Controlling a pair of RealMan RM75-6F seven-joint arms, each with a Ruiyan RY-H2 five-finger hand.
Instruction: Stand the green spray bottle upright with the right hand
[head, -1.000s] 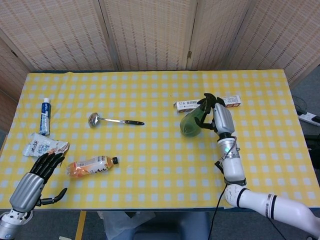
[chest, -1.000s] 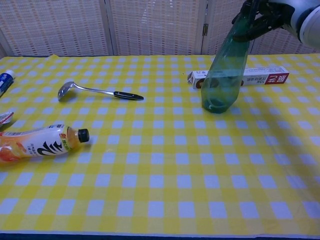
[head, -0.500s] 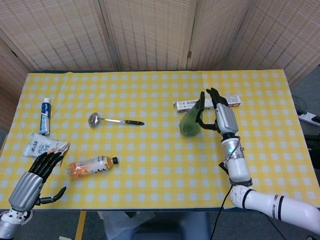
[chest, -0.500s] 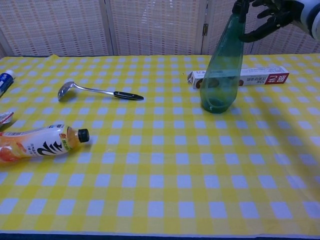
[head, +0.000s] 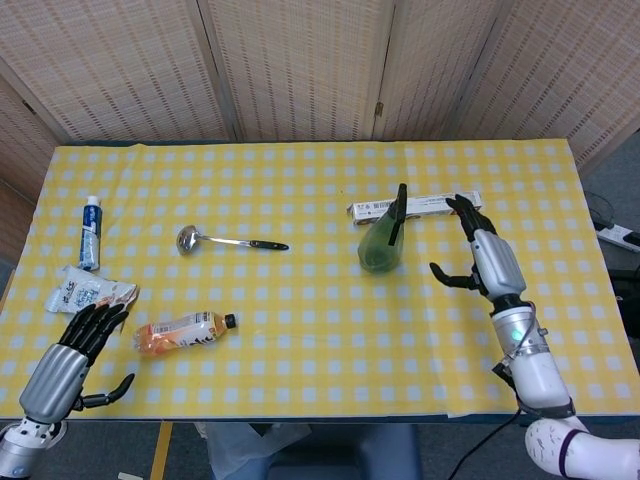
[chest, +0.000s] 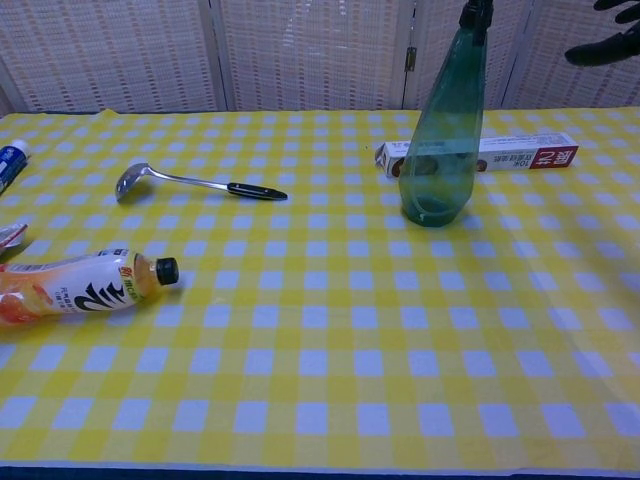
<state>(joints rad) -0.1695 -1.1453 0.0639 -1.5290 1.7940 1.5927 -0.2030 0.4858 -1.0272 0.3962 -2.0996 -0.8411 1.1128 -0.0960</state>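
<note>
The green spray bottle (head: 381, 243) (chest: 443, 140) stands upright on the yellow checked table (head: 310, 330), its black nozzle at the top, just in front of a long white box (head: 415, 206) (chest: 500, 154). My right hand (head: 486, 256) is open, fingers spread, to the right of the bottle and apart from it; only its dark fingertips (chest: 607, 47) show at the top right of the chest view. My left hand (head: 72, 354) hovers open at the table's front left corner, holding nothing.
An orange drink bottle (head: 183, 331) (chest: 75, 285) lies on its side at front left. A metal ladle (head: 229, 240) (chest: 190, 184) lies left of centre. A blue-and-white tube (head: 90, 232) and a white packet (head: 88, 292) sit at far left.
My right hand let go of the spray bottle's top and drew away to the right. The bottle, tilted a second ago, now stands upright alone.
</note>
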